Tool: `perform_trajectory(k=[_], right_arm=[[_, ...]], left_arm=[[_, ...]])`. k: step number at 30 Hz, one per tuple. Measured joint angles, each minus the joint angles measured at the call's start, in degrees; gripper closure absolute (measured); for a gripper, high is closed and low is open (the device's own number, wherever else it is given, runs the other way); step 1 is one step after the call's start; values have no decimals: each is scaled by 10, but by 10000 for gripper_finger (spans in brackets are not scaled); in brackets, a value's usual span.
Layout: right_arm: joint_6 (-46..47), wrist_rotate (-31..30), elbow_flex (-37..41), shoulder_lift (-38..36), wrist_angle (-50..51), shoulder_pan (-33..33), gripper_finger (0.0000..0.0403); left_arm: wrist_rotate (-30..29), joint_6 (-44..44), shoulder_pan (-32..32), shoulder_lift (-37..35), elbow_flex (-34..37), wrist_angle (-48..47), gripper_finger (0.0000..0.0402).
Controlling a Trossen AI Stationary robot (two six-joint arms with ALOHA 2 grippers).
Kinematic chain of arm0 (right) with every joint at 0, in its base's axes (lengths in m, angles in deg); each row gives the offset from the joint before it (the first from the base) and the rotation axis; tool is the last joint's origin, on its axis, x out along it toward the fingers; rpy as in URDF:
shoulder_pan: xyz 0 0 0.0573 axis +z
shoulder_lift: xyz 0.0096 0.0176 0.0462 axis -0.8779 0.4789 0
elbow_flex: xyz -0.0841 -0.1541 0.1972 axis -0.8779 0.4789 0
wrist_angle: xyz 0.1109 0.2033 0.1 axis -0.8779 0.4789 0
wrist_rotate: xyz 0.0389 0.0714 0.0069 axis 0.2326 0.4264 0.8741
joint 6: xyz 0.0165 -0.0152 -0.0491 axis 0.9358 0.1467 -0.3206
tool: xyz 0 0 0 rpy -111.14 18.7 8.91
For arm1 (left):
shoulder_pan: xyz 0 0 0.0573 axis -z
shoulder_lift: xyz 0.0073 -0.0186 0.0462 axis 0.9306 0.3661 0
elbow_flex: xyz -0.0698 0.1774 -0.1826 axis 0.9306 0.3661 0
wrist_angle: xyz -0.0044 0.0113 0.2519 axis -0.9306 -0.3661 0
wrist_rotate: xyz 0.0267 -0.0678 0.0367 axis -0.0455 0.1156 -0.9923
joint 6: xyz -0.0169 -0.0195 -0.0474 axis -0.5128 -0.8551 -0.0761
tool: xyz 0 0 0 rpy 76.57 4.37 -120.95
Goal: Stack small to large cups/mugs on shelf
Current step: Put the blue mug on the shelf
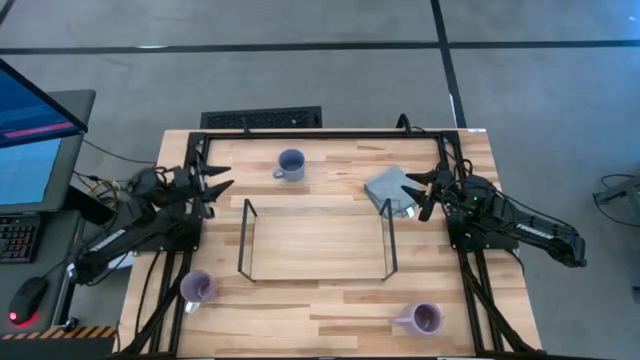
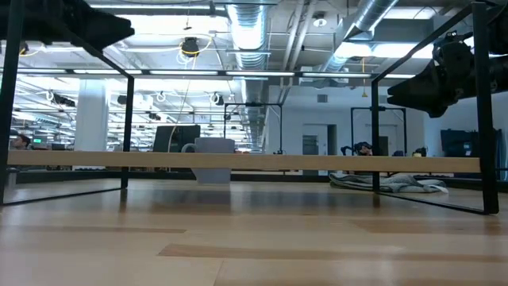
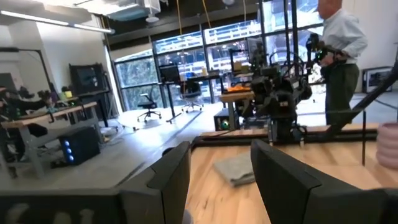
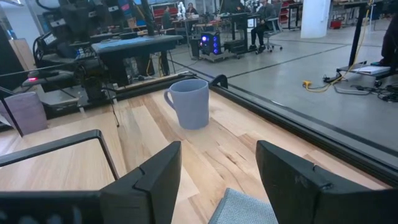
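Observation:
The blue-grey mug [image 1: 290, 164] stands upright on the table's far side, behind the shelf [image 1: 315, 240]; the right wrist view shows the blue-grey mug [image 4: 189, 102] too. One lavender mug [image 1: 196, 289] stands near the table's near left corner, another [image 1: 424, 319] near the near right edge. The shelf's wood board [image 2: 238, 160] spans two black wire frames at the table's middle. My left gripper [image 1: 222, 180] hovers open at the left side, raised above the table. My right gripper [image 1: 415, 190] hovers open at the right, over the grey cloth [image 1: 392, 190].
A folded grey cloth [image 4: 245, 208] lies by the shelf's far right corner, under my right gripper. A black metal frame [image 1: 320, 133] rims the table. A person [image 3: 339, 50] stands in the room beyond the table's right side. Bare wood lies in front of the shelf.

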Motion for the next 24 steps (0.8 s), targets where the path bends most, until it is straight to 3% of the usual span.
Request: perform_trajectory(k=[6, 13, 24], right_arm=[[0, 0, 0, 0, 0, 0, 172], [0, 0, 0, 0, 0, 0, 172], [0, 0, 0, 0, 0, 0, 172]], left_arm=[[0, -4, 0, 84, -69, -13, 240], [-34, 17, 0, 234, -204, -114, 240], [-49, 218, 0, 465, -405, -246, 241]])
